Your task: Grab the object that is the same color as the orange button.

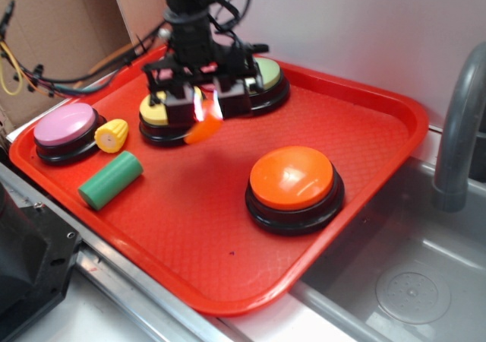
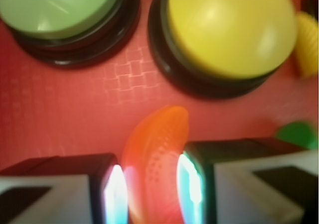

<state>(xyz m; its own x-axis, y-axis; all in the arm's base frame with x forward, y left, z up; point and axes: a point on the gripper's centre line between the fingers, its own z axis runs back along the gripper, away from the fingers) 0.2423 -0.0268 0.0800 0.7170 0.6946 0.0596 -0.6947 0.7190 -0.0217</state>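
Note:
A small glossy orange crescent slice, the object [image 2: 154,159], is pinched between my two glowing fingers. My gripper [image 2: 148,186] is shut on it. From outside, the gripper [image 1: 205,108] hangs over the red tray [image 1: 364,121], just in front of the yellow-topped button [image 1: 156,114], and the object [image 1: 203,129] pokes out below the fingers. Whether it still touches the tray I cannot tell. The large orange button [image 1: 294,178] on its black base stands apart to the right.
A green-topped button [image 1: 267,74] sits behind the gripper and a pink one [image 1: 67,125] at the tray's left. A yellow corn piece [image 1: 112,135] and a green cylinder [image 1: 111,179] lie left of the gripper. A sink and grey faucet [image 1: 459,129] are at the right.

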